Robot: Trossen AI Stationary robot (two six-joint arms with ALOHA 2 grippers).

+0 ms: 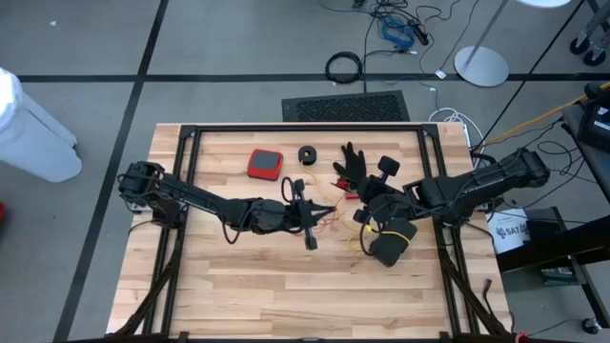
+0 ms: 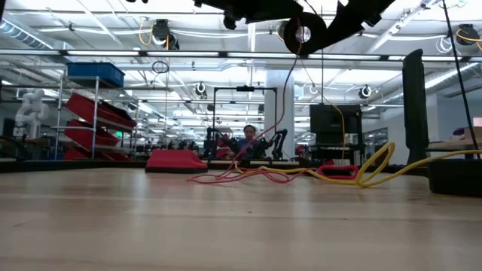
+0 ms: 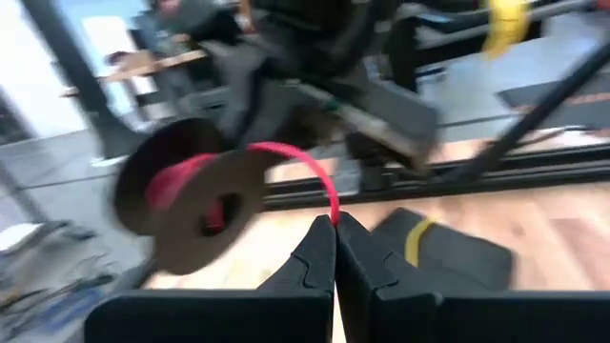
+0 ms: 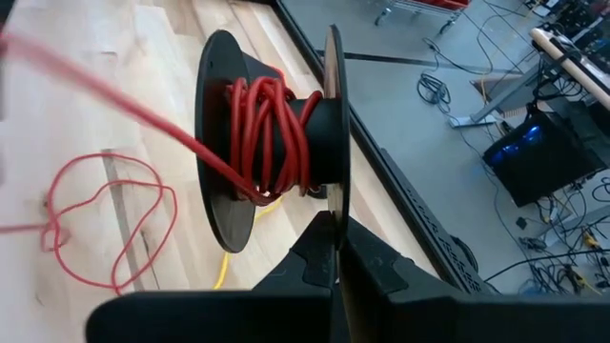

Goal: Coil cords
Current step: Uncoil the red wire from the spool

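A small black reel (image 4: 286, 133) with red-orange cord wound on its hub is held above the table by my right gripper (image 4: 335, 250), right of the table's middle (image 1: 374, 205); it shows at the top of the low view (image 2: 305, 31). My left gripper (image 3: 335, 238) is shut on the red-orange cord (image 3: 315, 176) just left of the reel (image 3: 186, 195), at mid-table (image 1: 322, 215). Loose red cord (image 4: 105, 224) lies in loops on the wood (image 2: 241, 175). A thin yellow cord (image 1: 359, 238) lies on the table nearby. A second black reel (image 1: 308, 154) lies on its flat side at the far middle. My left gripper pinches one strand of the red-orange cord (image 3: 335, 211) between its two fingertips. From there the cord arcs over to the reel's hub. My right gripper pinches the rim of one reel flange (image 4: 333, 208) between its two fingers. The reel is lifted clear of the table, and cord trails from it down to the wood.
A red box (image 1: 264, 164) and a black glove (image 1: 353, 164) lie at the table's far middle. A black and yellow object (image 1: 391, 240) sits under my right gripper. A thick yellow cable (image 2: 380, 159) runs off to the right. The near half of the table (image 1: 305, 295) is bare wood.
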